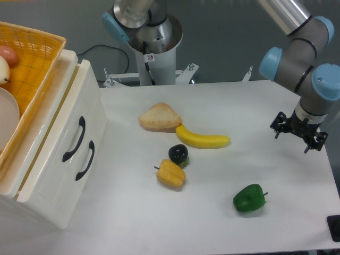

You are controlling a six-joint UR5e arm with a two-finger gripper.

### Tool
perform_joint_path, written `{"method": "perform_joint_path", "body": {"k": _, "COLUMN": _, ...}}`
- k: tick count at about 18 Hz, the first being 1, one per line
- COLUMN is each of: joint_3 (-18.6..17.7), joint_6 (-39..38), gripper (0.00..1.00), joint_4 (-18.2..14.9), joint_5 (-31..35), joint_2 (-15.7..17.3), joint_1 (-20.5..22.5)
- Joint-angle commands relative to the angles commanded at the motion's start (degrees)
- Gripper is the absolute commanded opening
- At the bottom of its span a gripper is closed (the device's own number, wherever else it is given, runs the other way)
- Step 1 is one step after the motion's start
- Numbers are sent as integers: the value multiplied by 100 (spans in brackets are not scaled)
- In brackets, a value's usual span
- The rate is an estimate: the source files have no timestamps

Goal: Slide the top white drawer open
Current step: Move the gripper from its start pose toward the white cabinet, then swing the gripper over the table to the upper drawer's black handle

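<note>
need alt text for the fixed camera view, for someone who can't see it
A robot arm's gripper hangs empty over the right side of a white table, far from the closed top white drawer in the cabinet at left. Between them lie a bread slice, banana, yellow pepper, dark fruit and green pepper.

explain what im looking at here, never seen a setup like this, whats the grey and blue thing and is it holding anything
The grey and blue thing is a robot arm. One fixed camera looks down at the table from the front. The arm's grasping part, the end effector, hangs over the right side, open, holding nothing. On the left is a white cabinet with a top white drawer, shut, a lower drawer, and a yellow basket on top. On the table lie bread, a banana, a dark fruit, a yellow pepper and a green pepper.
</note>
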Motion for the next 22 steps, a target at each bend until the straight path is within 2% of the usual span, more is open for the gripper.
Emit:
{"method": "perform_joint_path", "body": {"k": 4, "joint_3": -475, "joint_6": -739, "gripper": 100, "joint_4": -61, "joint_5": -70, "joint_2": 536, "joint_1": -237}}
{"method": "perform_joint_path", "body": {"k": 6, "joint_3": -616, "joint_6": -994, "gripper": 100, "joint_4": -149, "joint_5": -394, "joint_2": 730, "joint_1": -352}}
{"method": "perform_joint_path", "body": {"k": 11, "joint_3": -669, "joint_6": -1775, "gripper": 100, "joint_4": -457, "joint_5": -1238, "joint_2": 1055, "joint_1": -764}}
{"method": "perform_joint_path", "body": {"k": 16, "joint_3": -678, "joint_6": -2953, "gripper": 100, "joint_4": -852, "joint_5": -1406, "joint_2": 1407, "joint_1": -1642}}
{"method": "perform_joint_path", "body": {"k": 19, "joint_3": -678, "joint_6": -3437, "gripper": 100, "joint_4": -1194, "joint_5": -1617, "joint_2": 1582, "joint_1": -2012}}
{"method": "perform_joint_path", "body": {"k": 22, "joint_3": -678, "joint_6": -3754, "gripper": 100, "joint_4": -1283, "joint_5": -1661, "joint_2": 1645, "joint_1": -2311}}
